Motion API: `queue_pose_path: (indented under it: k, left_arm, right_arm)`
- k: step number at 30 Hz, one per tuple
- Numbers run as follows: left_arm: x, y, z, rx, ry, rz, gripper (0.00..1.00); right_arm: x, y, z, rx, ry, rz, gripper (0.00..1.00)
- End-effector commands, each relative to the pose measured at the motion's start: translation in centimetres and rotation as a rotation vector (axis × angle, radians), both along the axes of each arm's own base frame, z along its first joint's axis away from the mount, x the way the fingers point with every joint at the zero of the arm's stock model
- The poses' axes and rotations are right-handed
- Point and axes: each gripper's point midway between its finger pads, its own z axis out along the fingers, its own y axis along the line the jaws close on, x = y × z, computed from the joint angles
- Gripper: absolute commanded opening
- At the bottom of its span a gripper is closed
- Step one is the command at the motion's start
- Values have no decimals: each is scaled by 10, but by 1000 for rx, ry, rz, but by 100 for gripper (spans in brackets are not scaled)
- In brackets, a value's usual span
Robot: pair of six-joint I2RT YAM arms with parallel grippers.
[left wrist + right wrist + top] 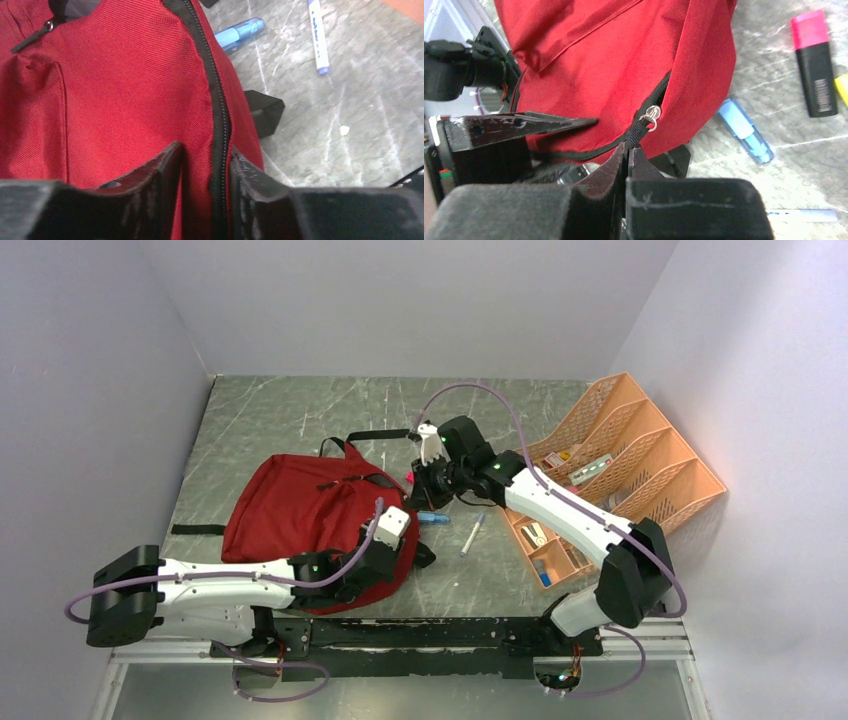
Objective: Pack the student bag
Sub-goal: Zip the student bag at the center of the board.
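Even bright light, wrist close-ups seemingly blurred

1. Marker (318,35): a line of blue print runs along its white barrel. In the left wrist view the letters are blurred and no word can be made out. In the right wrist view the same print is only a faint streak.
2. Highlighter (816,65): a block of pale print stands on its black barrel below the pink cap, too small and soft to read.
3. Organiser (690,465): the small things in its trays bear coloured patches, none legible from above.
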Motion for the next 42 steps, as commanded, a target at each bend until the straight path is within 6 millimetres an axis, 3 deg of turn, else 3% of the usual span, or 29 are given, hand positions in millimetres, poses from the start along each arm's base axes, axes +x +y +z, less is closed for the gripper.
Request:
queue_pose_path:
  k: [1, 3, 5, 12, 16, 20, 27, 33, 37, 42]
  left_arm:
    - [8, -8, 15, -64, -37, 38, 31]
    - [8, -6, 17, -91, -46, 45, 14]
    - [10, -3, 18, -105, -55, 57, 6]
    - [11, 0, 18, -96, -52, 53, 5]
    - [11, 1, 16, -88, -42, 54, 5]
    - [2, -4, 18, -112, -14, -5, 5]
    - [-35, -8, 6, -164, 115, -164, 5]
    - [-57, -1, -6, -163, 174, -203, 5]
    - [-68, -2, -8, -154, 187, -228, 5]
    - [-81, -7, -11, -138, 200, -252, 5]
  right_arm:
    - [-28, -5, 10, 47, 55, 63, 0]
    - [-40, -5, 11, 67, 85, 97, 0]
    - [-53, -4, 15, 96, 111, 133, 0]
    - [-108, 10, 19, 151, 194, 311, 0]
    - [-117, 11, 14, 122, 190, 331, 0]
    - [-88, 5, 17, 67, 80, 191, 0]
    - [-3, -11, 20, -93, -152, -123, 0]
    - [51, 3, 15, -170, -246, -186, 0]
    - [76, 18, 10, -194, -261, -184, 0]
    - [109, 21, 7, -239, -331, -253, 0]
